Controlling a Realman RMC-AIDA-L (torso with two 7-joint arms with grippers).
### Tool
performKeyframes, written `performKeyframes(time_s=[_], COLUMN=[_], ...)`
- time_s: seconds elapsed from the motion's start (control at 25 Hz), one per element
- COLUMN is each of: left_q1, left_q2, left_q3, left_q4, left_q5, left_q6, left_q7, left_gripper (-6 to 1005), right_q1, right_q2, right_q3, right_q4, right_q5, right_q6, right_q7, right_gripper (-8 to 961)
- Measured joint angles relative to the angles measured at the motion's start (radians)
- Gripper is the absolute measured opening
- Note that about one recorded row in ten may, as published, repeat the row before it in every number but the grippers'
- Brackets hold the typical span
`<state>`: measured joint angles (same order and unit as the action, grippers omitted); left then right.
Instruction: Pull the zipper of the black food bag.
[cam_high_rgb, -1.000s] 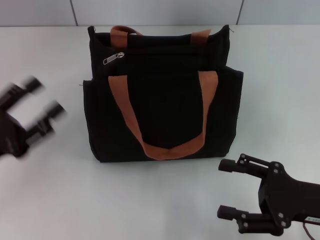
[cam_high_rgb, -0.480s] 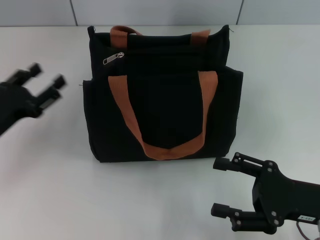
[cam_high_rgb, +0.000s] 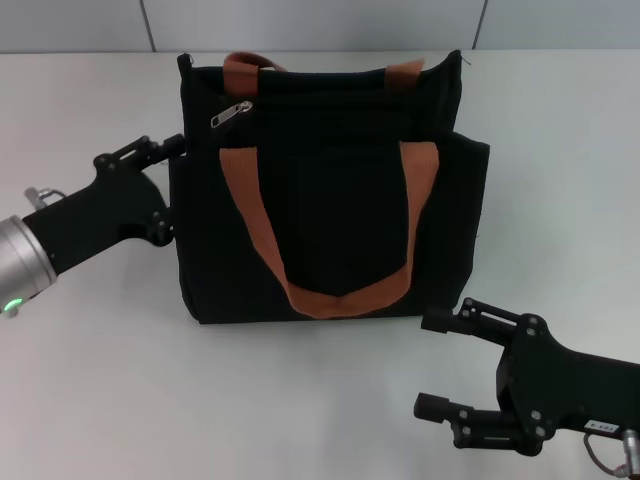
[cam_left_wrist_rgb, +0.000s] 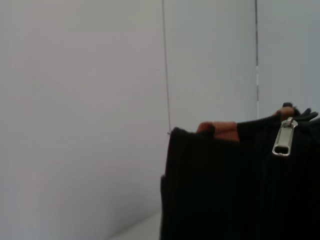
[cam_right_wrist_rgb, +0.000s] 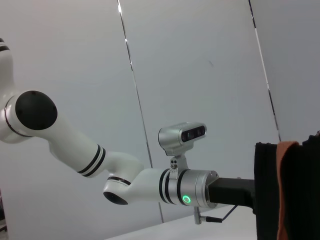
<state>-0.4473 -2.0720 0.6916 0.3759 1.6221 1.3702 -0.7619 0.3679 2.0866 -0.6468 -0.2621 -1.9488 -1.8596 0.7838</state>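
Cloth bag, metal zipper tab, matt table

The black food bag (cam_high_rgb: 330, 190) is matt woven cloth, with orange-brown webbing straps (cam_high_rgb: 325, 290) of coarser weave. The zipper (cam_left_wrist_rgb: 284, 137) tab is smooth, shiny silver metal. The table (cam_high_rgb: 200, 400) looks smooth and matt. The left gripper (cam_high_rgb: 150, 190) and right gripper (cam_high_rgb: 445, 365) are matt black; the left arm (cam_right_wrist_rgb: 150, 185) is glossy white with a silver metal ring.

Left tool (cam_high_rgb: 172, 190) extended, right tool (cam_high_rgb: 432, 365) agape

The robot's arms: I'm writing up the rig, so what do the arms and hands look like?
Both hands, left hand and right hand, are matt black with two thin prongs and visible bolts. The left arm is glossy white with black bands and joint caps, a silver wrist ring with a green light, and a silver camera.
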Motion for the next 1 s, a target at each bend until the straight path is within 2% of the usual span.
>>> performKeyframes(time_s=[0.48,1.0], left_q1=[-0.003,0.015], left_q2=[-0.003,-0.005], left_q3=[-0.007,-0.01], left_q4=[-0.044,-0.101], left_q5=[-0.291,-0.3], left_q6=[0.085,0.096], left_q7=[-0.003,-0.027], left_gripper=[723,723], right_q1=[0.001,0.012], right_q2=[0.0,0.001], right_q3=[0.043,0.056], right_q4=[0.001,0.002], right_q5=[0.001,0.001], right_q6=[0.0,0.004], right_q7=[0.0,-0.002], right_gripper=[827,827])
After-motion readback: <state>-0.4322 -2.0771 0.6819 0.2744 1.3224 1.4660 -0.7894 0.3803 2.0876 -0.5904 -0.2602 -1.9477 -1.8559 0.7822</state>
